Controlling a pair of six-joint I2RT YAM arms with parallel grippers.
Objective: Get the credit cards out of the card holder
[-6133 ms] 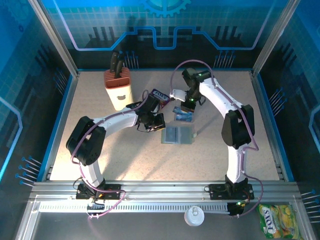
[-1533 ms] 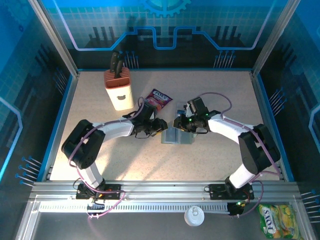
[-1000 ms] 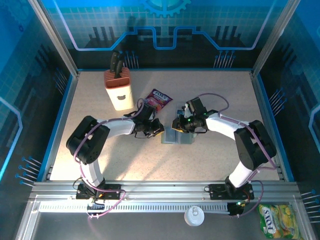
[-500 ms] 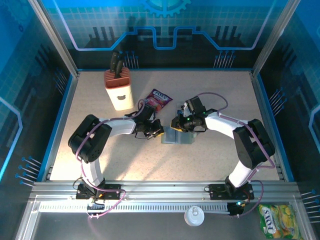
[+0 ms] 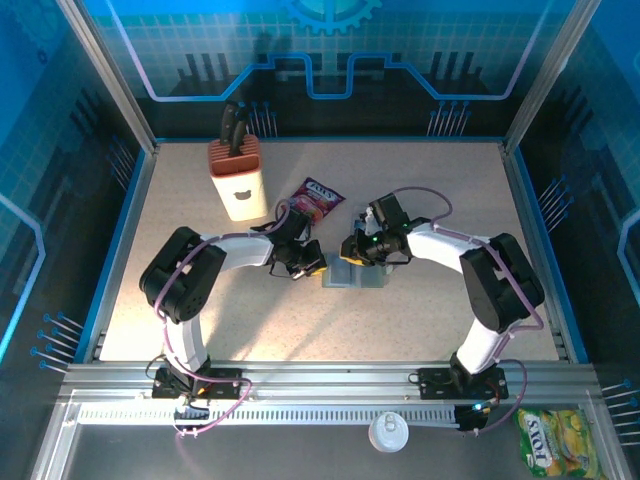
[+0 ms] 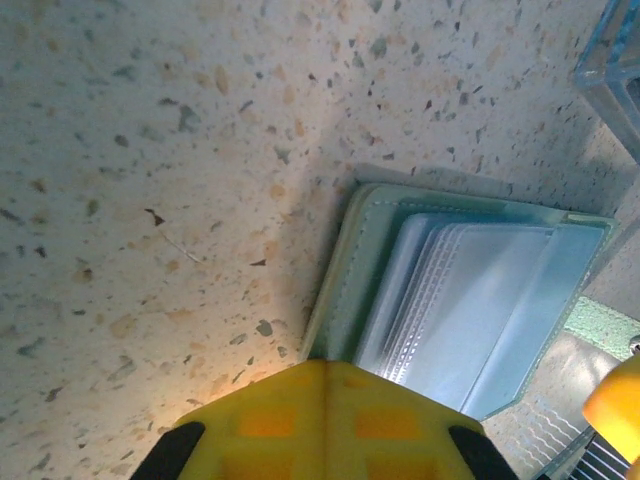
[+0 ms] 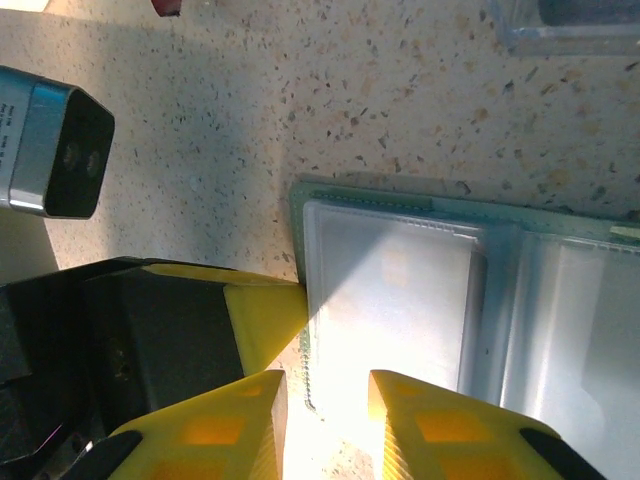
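On the table (image 5: 250, 310) we counted one card holder (image 5: 357, 274) with two grey-blue panels (image 7: 390, 290), one left gripper (image 6: 322, 375) pressed together at its edge, one right gripper (image 7: 328, 390) slightly spread.

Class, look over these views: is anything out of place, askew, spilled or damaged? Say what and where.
Nothing spilled or damaged. The card holder lies open and flat. Out of place: a yellow snack bag and a white lid lie off the table, beyond its near rail.

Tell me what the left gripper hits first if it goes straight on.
The card holder: the shut left gripper sits right at its green edge, seemingly touching, though depth is unclear.
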